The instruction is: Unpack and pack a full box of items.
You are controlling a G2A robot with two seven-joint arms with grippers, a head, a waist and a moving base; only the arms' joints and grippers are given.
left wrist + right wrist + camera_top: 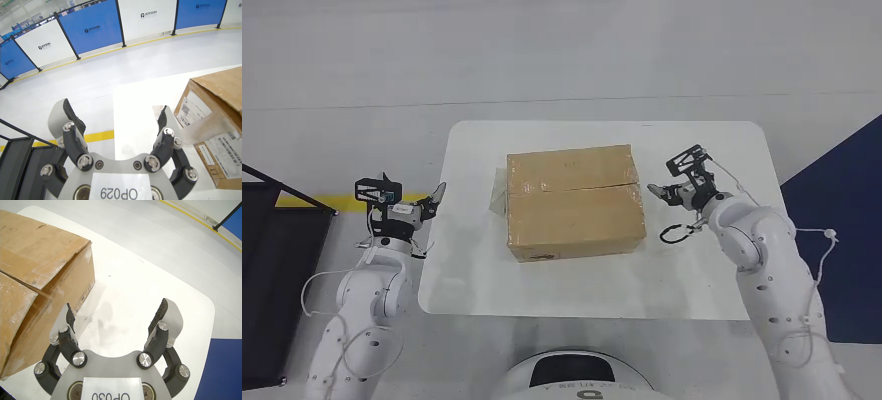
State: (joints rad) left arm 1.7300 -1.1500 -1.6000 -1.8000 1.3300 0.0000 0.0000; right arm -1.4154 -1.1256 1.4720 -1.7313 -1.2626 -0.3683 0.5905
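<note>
Top view, table (712,270): bare white surface is seen on all sides of the box, widest toward the right edge.
Top view, box (575,203): placed at the middle of the table, flaps folded shut with one seam across the top; its contents are hidden.
Top view, left gripper (430,203): held at the table's left edge, well apart from the box, jaws spread.
Top view, right gripper (660,194): held just beside the box's right end, not touching it, jaws spread.
Left wrist view, left gripper (115,109): jaws are parted with nothing between them; one finger is over the floor (79,91), the other over the table (132,106).
Left wrist view, box (213,91): its end wall is seen near the gripper, with paper labels (196,111) stuck on.
Right wrist view, right gripper (117,308): jaws are parted and empty above the table (151,291).
Right wrist view, box (37,256): its corner is seen close to one finger; clear tape (47,270) lies along the flap edge.
</note>
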